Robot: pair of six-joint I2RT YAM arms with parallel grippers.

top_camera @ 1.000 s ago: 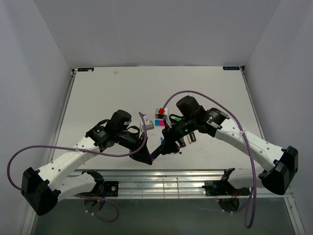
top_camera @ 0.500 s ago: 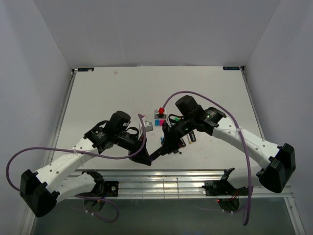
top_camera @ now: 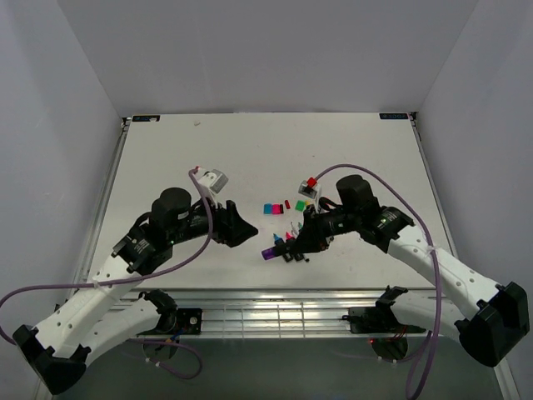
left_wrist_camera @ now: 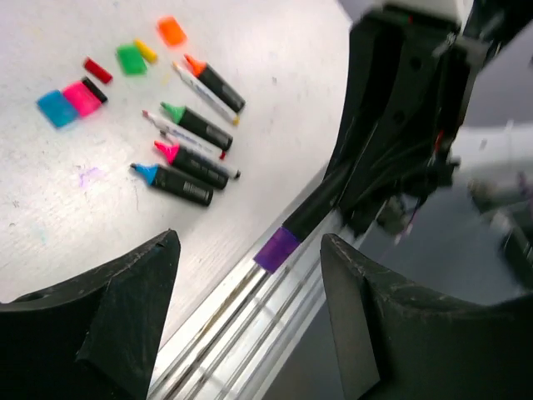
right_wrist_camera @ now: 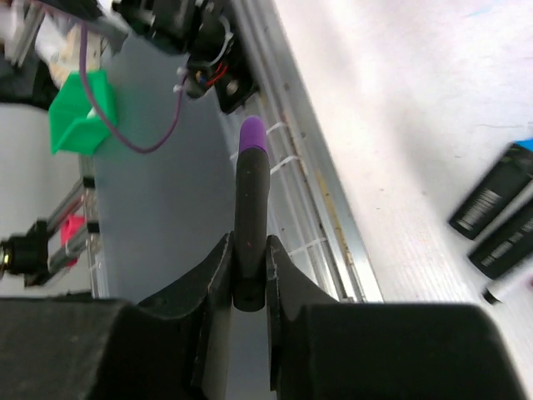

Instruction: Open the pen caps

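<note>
In the top view, the right gripper [top_camera: 293, 247] is seen at the near edge of the white table [top_camera: 350, 142]. A stubby black marker [top_camera: 283, 250] is clamped between its fingers. The chunky purple plastic cap [top_camera: 270, 252] sits on the marker's free end, pointed toward the left gripper [top_camera: 247, 231].

The grip is confirmed in the right wrist view: both fingers are pressed against the barrel, and the capped end is shown out past the table's aluminium edge rail [right_wrist_camera: 310, 171]. Only in the left wrist view is it made plain that the left gripper's jaws are spread wide with nothing between them. The purple cap is seen there beyond the gap, untouched.

The count is best taken in the left wrist view. Four uncapped black markers [left_wrist_camera: 193, 163] are laid side by side, with orange, green, pink and blue tips. Four loose chunky caps are counted on the table beyond them:
- orange cap [left_wrist_camera: 171, 31]
- green cap [left_wrist_camera: 131, 59]
- pink cap [left_wrist_camera: 82, 97]
- blue cap [left_wrist_camera: 57, 108]

Three tiny pieces lie among them: red cap [left_wrist_camera: 97, 70], black cap [left_wrist_camera: 94, 89] and a yellow piece [left_wrist_camera: 146, 51]. At least two thin white pens [left_wrist_camera: 202, 92] are made out between the markers.
</note>
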